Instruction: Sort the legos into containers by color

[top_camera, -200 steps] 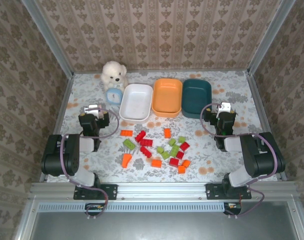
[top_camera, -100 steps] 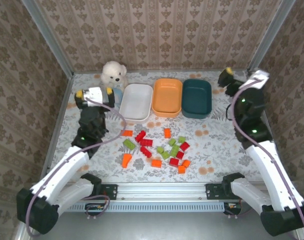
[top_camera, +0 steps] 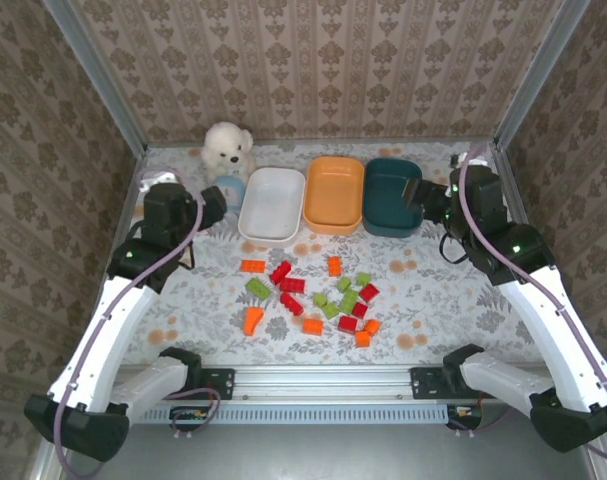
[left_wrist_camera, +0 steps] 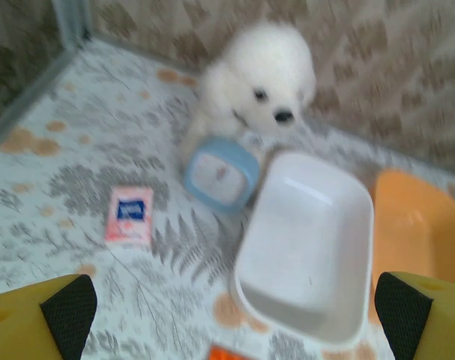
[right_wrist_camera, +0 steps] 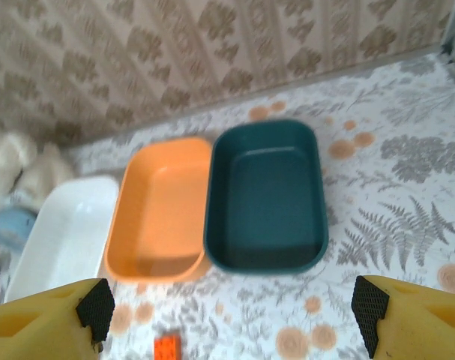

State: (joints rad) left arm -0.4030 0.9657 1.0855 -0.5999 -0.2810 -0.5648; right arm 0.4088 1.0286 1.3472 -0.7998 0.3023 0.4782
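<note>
Several red, orange and light green legos (top_camera: pixel 313 295) lie scattered mid-table, in front of three dishes in a row: white (top_camera: pixel 273 205), orange (top_camera: pixel 335 195) and dark teal (top_camera: pixel 393 195). My left gripper (top_camera: pixel 213 207) hangs left of the white dish (left_wrist_camera: pixel 309 247), open and holding nothing, its fingertips (left_wrist_camera: pixel 62 307) wide apart. My right gripper (top_camera: pixel 423 195) hovers at the teal dish's right side, open and holding nothing. The right wrist view looks down on the teal dish (right_wrist_camera: pixel 268 199), the orange dish (right_wrist_camera: pixel 160 210) and one orange lego (right_wrist_camera: pixel 166 349) below them. All three dishes hold nothing.
A white plush toy (top_camera: pixel 228 148) and a small blue clock (left_wrist_camera: pixel 221 174) stand at the back left by the white dish. A small pink card (left_wrist_camera: pixel 130 215) lies on the cloth left of the clock. Metal rails and patterned walls close in the table.
Both arms have unfolded from their low rest pose and risen. The right gripper has swung in from the far right corner toward the teal dish; the left now sits beside the white dish.
</note>
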